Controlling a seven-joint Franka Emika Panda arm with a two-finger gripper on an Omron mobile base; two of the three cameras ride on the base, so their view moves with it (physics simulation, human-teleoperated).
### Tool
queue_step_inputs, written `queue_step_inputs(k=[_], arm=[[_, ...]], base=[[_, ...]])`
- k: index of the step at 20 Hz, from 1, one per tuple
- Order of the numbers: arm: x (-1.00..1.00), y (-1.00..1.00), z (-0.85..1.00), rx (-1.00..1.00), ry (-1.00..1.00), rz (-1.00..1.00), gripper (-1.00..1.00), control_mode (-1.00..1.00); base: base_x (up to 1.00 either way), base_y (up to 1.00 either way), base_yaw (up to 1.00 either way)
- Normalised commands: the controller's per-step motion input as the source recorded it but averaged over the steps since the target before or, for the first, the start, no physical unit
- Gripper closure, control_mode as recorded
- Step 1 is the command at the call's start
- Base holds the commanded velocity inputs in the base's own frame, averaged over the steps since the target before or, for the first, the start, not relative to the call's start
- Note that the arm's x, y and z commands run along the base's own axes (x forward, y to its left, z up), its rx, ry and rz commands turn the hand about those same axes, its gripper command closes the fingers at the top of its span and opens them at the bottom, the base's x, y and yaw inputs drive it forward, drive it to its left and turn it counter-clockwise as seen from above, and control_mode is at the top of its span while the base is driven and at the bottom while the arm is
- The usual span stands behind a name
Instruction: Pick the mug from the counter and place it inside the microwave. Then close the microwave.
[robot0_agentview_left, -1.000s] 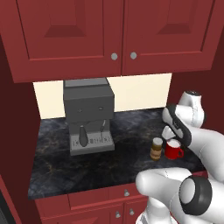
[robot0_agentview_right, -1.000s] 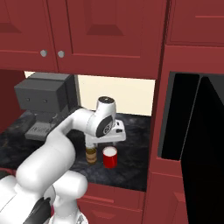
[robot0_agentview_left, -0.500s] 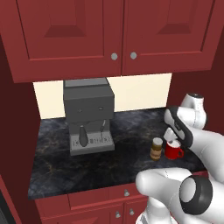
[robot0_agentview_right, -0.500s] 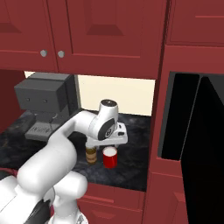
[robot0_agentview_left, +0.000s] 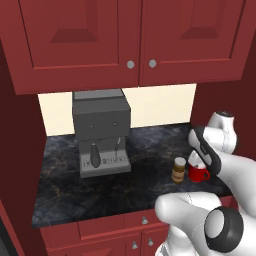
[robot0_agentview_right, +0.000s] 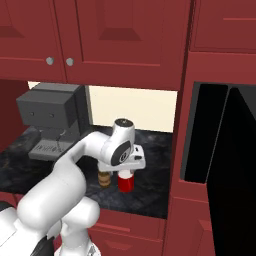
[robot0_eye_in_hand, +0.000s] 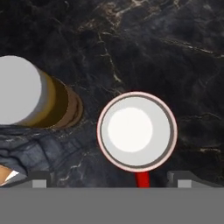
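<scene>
A small red mug (robot0_eye_in_hand: 137, 131), likely light, rigid and slick, stood on the dark worktop (robot0_agentview_left: 140, 170) just beside a brown jar (robot0_eye_in_hand: 33, 92), directly under the wide-open, empty gripper (robot0_eye_in_hand: 109, 179), best gripped across its rim.

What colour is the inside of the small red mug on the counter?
White inside the small red mug, seen best in the hand view, which looks straight down into it.
</scene>
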Motion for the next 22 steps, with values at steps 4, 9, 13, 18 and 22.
queue_step_inputs(k=[4, 9, 13, 18, 22], arm=[[-0.06, -0.02, -0.27, 0.0, 0.0, 0.0, -1.0, -1.0], [0.0, -0.08, -0.11, -0.02, -0.03, 0.0, -1.0, -1.0], [0.0, -0.11, -0.02, -0.02, -0.03, 0.0, -1.0, -1.0], [0.0, -0.11, -0.01, -0.01, -0.02, 0.0, -1.0, -1.0], [0.0, -0.06, -0.06, 0.0, 0.0, 0.0, -1.0, -1.0]], base=[[0.0, 0.0, 0.0], [0.0, 0.0, 0.0], [0.0, 0.0, 0.0], [0.0, 0.0, 0.0], [0.0, 0.0, 0.0]])
